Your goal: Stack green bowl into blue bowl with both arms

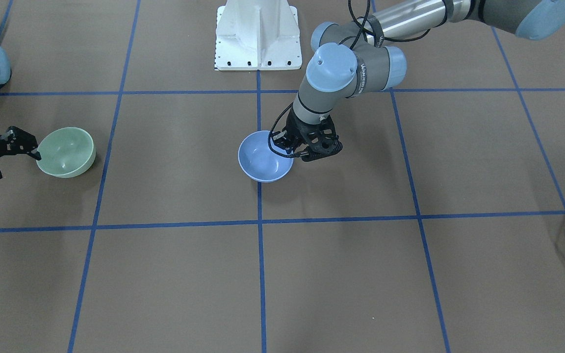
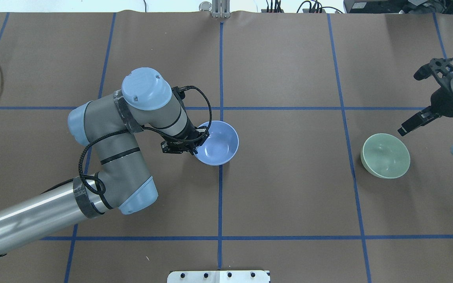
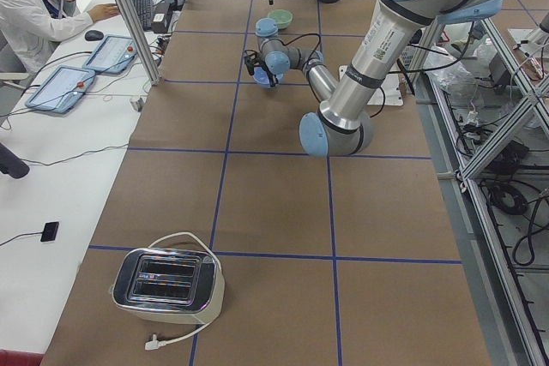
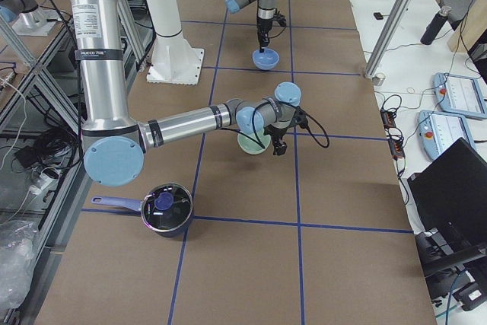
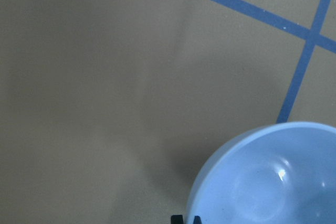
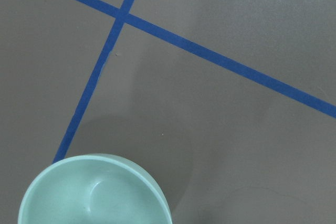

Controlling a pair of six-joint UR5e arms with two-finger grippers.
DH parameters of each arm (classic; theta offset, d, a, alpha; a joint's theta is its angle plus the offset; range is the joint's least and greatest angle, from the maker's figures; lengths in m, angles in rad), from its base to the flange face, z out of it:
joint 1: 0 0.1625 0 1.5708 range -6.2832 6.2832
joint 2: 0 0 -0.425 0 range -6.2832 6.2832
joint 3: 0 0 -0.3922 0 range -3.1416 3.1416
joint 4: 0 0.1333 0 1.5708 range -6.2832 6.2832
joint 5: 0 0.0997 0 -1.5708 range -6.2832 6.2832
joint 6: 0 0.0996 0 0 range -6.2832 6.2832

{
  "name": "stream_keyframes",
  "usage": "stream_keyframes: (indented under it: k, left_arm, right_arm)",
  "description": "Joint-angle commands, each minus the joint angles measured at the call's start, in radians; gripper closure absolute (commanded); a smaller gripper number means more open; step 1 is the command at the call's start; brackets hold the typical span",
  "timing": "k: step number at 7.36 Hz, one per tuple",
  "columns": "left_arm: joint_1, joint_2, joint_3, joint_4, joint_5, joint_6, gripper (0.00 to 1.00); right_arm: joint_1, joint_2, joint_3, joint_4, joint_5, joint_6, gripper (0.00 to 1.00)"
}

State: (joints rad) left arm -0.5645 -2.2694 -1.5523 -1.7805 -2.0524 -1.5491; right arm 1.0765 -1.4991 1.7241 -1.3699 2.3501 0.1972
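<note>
At the table's right end, the green bowl (image 2: 385, 156) sits upright on the paper, just beside the nearer fingertip of the right gripper (image 2: 409, 103), whose fingers are spread wide. From that opening the bowl lies toward the table's middle and toward the robot, and its rim is not yet between the fingers. Near the centre, the left gripper (image 1: 296, 149) has its fingers drawn close together at the rim of the blue bowl (image 1: 263, 159). It appears to be pinching the rim, though the wrist view shows only the tips. The bowls are well apart, with only paper and blue tape lines (image 2: 352, 177) between them. The right arm is plainly nearer the green one.
</note>
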Motion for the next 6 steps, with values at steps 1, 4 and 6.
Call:
stream_keyframes:
  k: [1, 4, 6]
  left_arm:
    - [0.021, -0.012, 0.017, -0.005, 0.024, 0.000, 0.92]
    - [0.021, -0.010, 0.018, -0.026, 0.024, 0.007, 0.58]
    - [0.021, -0.006, 0.017, -0.059, 0.031, 0.011, 0.14]
  right_arm:
    - [-0.012, -0.010, -0.001, 0.043, 0.000, 0.025, 0.03]
    - [-0.026, -0.012, -0.006, 0.068, 0.000, 0.050, 0.03]
    - [-0.026, -0.012, -0.008, 0.068, 0.000, 0.050, 0.03]
